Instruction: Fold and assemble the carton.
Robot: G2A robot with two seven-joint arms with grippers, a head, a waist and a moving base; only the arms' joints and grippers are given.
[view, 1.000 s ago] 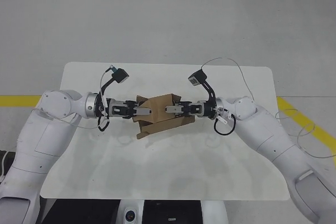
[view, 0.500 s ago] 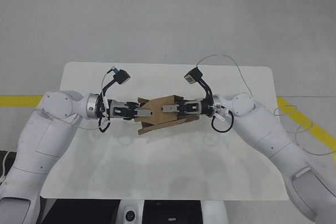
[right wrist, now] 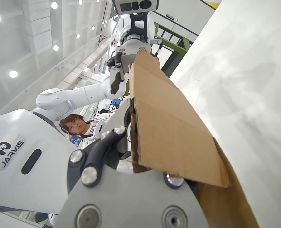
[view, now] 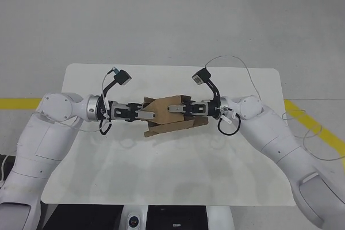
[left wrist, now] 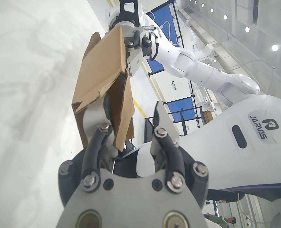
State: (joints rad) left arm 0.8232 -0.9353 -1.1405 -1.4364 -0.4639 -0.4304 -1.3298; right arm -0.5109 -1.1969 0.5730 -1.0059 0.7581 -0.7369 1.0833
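- Left gripper: jaws wide apart and clamped on nothing. One finger is tucked inside the open end of the carton, the other is free in the air outside it. An end flap hangs loose between the two.
- Right gripper: closed on the opposite end of the carton. One finger lies flat on the upper panel, and by my reading this is the only firm hold.
- Carton: brown corrugated sleeve, partly opened and skewed rather than square. It is slung between the two grippers over the middle of the counter. Its low corner hangs clear of the surface.
- Risk, single hold: with one end pinched, the sleeve may pivot or sag at that grip. The inside finger would then slip out.
- Risk, flap: if the left gripper closes off the crease line, it would likely buckle the flap or tear it at the corner, where the edge already looks ragged.
- Risk, collapse: an uneven push from inside could flatten the sleeve instead of squaring it.
- Surroundings: camera masts stand on each wrist, close to the carton. A loose cable loops from the right arm over the far side of the counter.
- Obstruction: if the wrists roll, the masts crowd the space above the carton. The cable could snag on a wide swing.
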